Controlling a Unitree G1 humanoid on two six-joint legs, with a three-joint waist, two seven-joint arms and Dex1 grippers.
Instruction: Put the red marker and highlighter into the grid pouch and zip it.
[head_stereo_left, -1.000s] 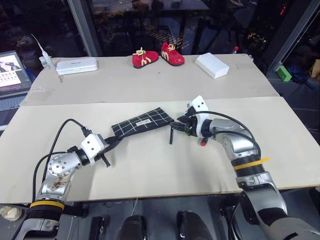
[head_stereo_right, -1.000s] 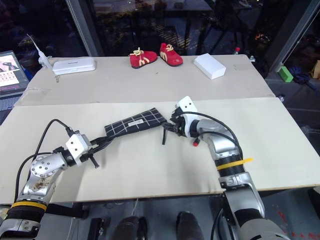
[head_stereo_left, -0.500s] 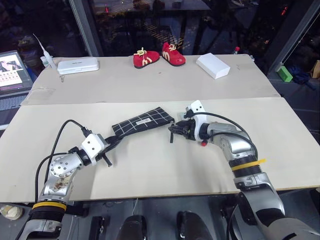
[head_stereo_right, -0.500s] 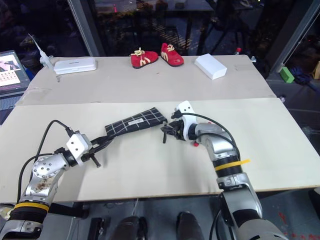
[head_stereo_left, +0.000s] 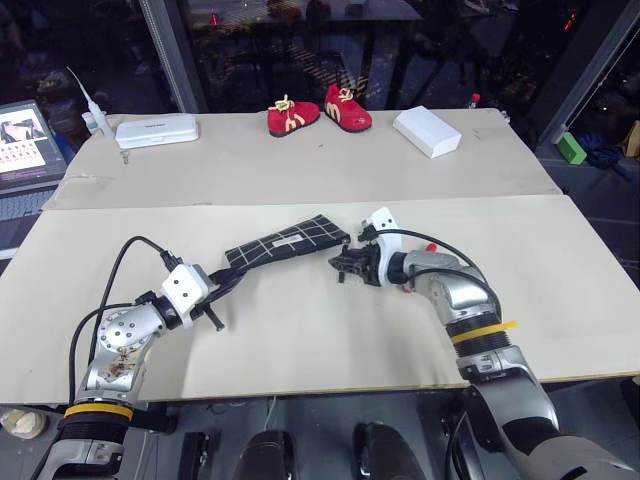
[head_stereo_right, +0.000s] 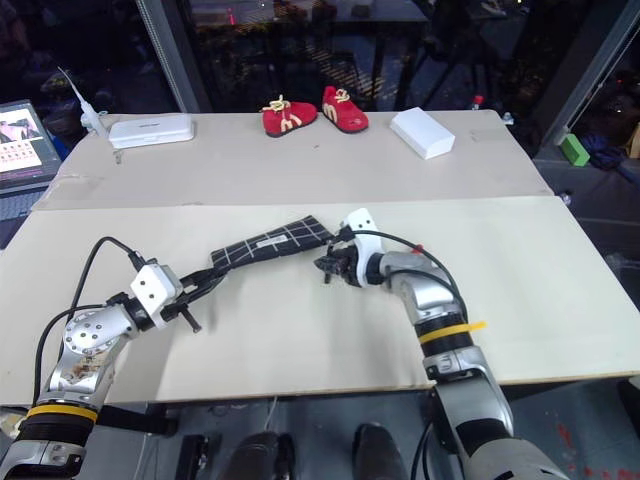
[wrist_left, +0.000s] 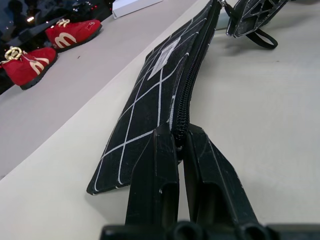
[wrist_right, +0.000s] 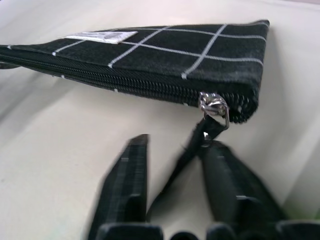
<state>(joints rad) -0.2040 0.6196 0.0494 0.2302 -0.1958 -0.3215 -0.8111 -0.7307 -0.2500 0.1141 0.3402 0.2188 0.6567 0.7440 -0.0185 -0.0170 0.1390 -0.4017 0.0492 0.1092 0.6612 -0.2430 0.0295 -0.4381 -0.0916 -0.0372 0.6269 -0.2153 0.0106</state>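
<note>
Evidently the left gripper (head_stereo_left: 222, 288) had its jaws clamped on the grid pouch's (head_stereo_left: 287, 241) left end at mid-worktop, while the right gripper (wrist_right: 172, 192) sat at the zipper pull cord (wrist_right: 192, 145) by the right end, jaws apart around it and not yet pinching. Risk: the thin cord could slip free as they close. Red baby shoes (head_stereo_left: 318, 109) and a white box (head_stereo_left: 426, 131) sat far back, obstructing nothing.

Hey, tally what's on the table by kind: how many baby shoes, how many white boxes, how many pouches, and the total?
Red baby shoes: 2
White boxes: 2
Grid pouch: 1
Total: 5
</note>
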